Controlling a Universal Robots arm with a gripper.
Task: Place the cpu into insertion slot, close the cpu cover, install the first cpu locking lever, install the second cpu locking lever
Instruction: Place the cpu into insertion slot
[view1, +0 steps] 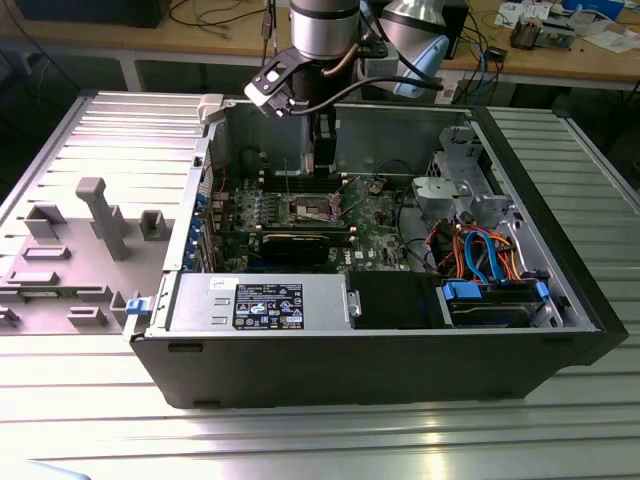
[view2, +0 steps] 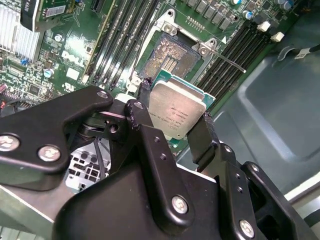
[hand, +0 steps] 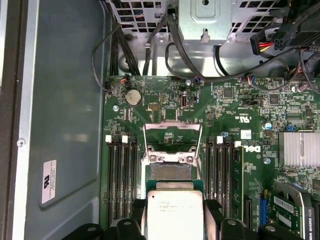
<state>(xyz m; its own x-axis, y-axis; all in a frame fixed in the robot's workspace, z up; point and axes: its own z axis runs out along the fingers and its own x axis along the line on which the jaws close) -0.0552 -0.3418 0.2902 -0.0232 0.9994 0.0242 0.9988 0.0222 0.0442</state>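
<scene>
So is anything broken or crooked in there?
Nothing looks broken or spilled. The cpu is out of its insertion slot, pinched in the gripper over the board, and the cpu cover stands flipped open, leaving the slot bare. That fits the work in hand.

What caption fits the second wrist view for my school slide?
Black pincer holds the flat square silver-topped cpu close to the open silver-rimmed insertion slot.

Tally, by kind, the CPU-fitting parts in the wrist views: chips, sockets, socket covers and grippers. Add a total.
cpu, held in the gripper: 1
insertion slot, bare: 1
cpu cover, raised open: 1
gripper: 1
Total: 4
</scene>
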